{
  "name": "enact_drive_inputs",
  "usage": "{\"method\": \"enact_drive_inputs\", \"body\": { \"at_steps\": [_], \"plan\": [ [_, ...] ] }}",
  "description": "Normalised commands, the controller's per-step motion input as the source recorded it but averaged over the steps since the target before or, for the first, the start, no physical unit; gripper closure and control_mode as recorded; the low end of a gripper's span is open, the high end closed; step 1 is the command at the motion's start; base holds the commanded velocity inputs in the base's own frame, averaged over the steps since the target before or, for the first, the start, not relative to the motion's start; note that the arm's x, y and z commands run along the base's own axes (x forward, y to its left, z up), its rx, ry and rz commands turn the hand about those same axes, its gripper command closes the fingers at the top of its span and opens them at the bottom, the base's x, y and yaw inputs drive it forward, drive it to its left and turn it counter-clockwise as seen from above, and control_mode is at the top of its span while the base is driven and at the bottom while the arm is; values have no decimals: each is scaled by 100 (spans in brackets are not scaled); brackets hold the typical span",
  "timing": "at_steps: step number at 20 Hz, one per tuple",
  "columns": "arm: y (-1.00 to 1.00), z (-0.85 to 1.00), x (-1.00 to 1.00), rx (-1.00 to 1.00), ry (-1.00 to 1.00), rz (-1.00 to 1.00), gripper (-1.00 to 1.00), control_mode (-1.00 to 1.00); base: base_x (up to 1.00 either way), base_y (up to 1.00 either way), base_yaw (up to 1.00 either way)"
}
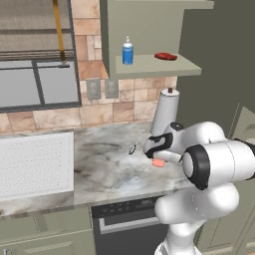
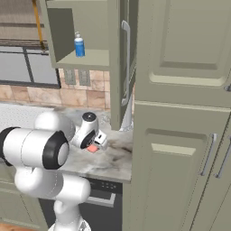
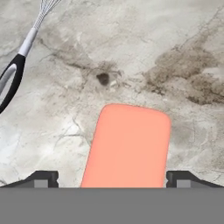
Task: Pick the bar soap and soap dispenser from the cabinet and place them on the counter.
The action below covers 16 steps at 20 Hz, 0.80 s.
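Hand view shows the pincer (image 3: 112, 178) spread wide, its two dark fingertips (image 3: 43, 178) standing on either side of the bar soap (image 3: 127, 146) with a gap at each side, so they do not pinch it. The coral-pink soap lies flat on the marble-veined tabletop (image 3: 175, 52). Up and to the left of the soap in this view lies a whisk (image 3: 19, 65) with a black handle and a wire head, apart from the soap.

From the left base view, the pincer (image 1: 157, 158) hangs low over the tabletop (image 1: 109, 164), with the soap (image 1: 159, 163) just under it. The whisk (image 1: 137, 143) lies near, to the left. Behind the hand stands a white paper-towel roll (image 1: 165, 113). Higher up, the sage-green cabinet (image 1: 149, 30) is open, and on its inner shelf (image 1: 149, 65) the blue soap dispenser (image 1: 128, 51) stands upright, well apart from a red flat disc (image 1: 166, 56) at the right.
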Motion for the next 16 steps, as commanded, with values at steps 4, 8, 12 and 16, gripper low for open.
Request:
{"method": "enact_drive_inputs", "body": {
  "at_steps": [4,8,12,16],
  "plan": [
    [0,45,0,5,0,0,-100,-100,0,0,0],
    [0,53,0,5,0,0,-100,-100,0,0,0],
    [0,50,-1,4,0,0,-100,-100,0,0,0],
    [0,43,-4,2,1,0,-100,-100,0,0,0]
  ]
}}
